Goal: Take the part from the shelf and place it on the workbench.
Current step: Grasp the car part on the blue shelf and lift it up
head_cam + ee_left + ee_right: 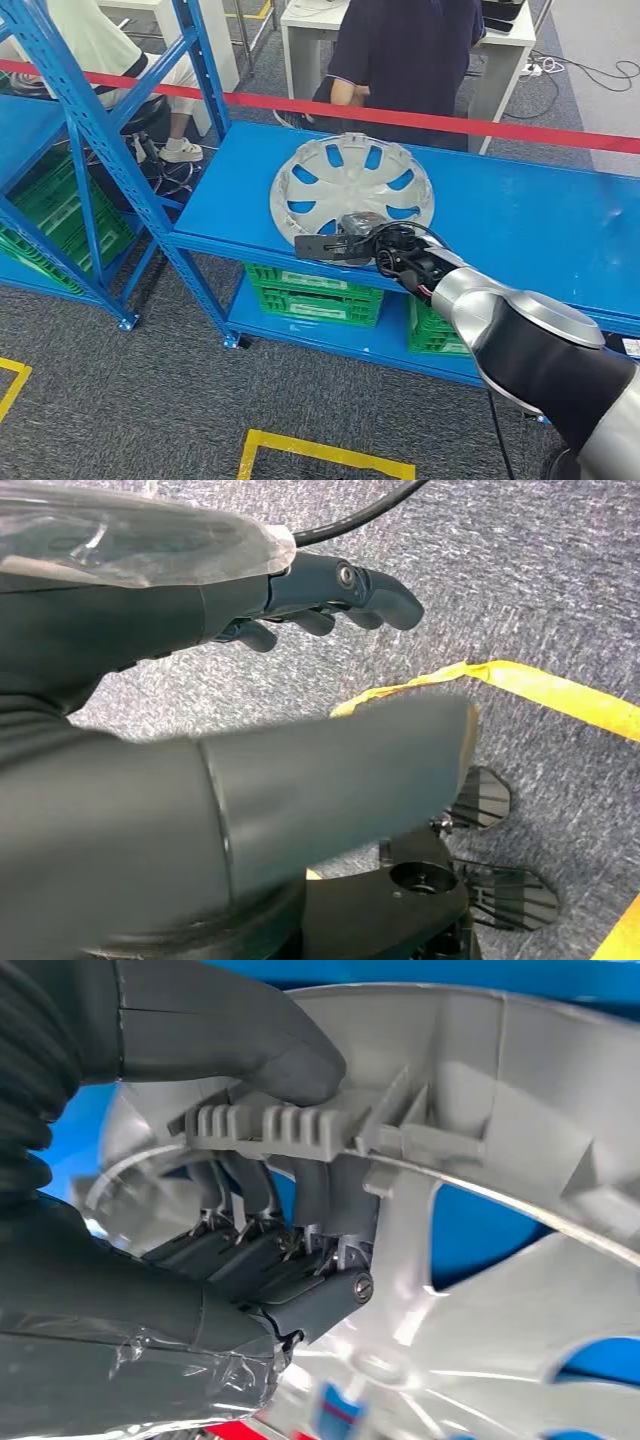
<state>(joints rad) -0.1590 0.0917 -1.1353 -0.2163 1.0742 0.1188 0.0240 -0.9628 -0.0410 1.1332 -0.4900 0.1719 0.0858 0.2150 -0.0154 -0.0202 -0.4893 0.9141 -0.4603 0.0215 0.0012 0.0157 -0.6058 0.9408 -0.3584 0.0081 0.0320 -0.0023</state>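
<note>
The right hand grips the rim of the silver wheel cover at the shelf's front edge; lifting and carrying to the workbench remain. The left hand hangs empty, fingers loosely apart.

text: none legible | green crates: white labels, too small to read

Right arm: polished silver shell over a black mid-section, with black cables looped at the wrist. Right robot hand: dark grey ribbed cover, thick grey thumb, darker fingers with a slotted screw at one knuckle, clear tape wrapped over the back. Left robot hand: same grey thumb, dark fingers, a black cable behind.
</note>
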